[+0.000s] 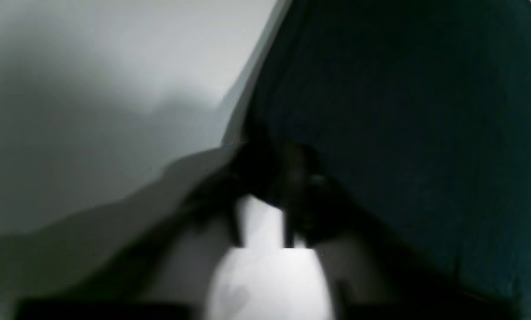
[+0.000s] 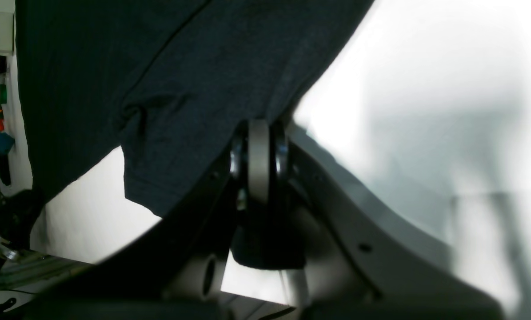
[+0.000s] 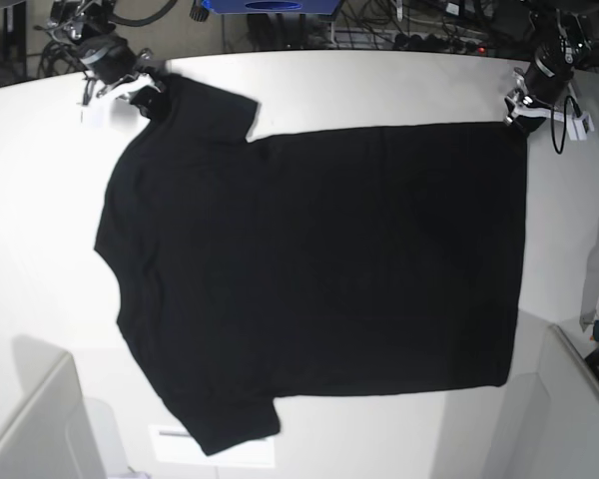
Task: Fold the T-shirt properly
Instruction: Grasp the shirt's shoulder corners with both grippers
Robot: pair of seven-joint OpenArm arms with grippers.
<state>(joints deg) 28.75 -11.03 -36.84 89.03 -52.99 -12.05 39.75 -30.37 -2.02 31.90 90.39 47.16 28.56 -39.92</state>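
The black T-shirt lies spread flat on the white table, plain side up, collar to the left and hem to the right. My right gripper is at the far left sleeve; in the right wrist view it is shut on the edge of the dark cloth. My left gripper is at the far right hem corner; in the blurred left wrist view it is closing on the cloth's edge. The printed side is hidden.
Cables and a blue box lie along the table's far edge. Grey panels stand at the near left corner and near right corner. A white label lies by the near sleeve.
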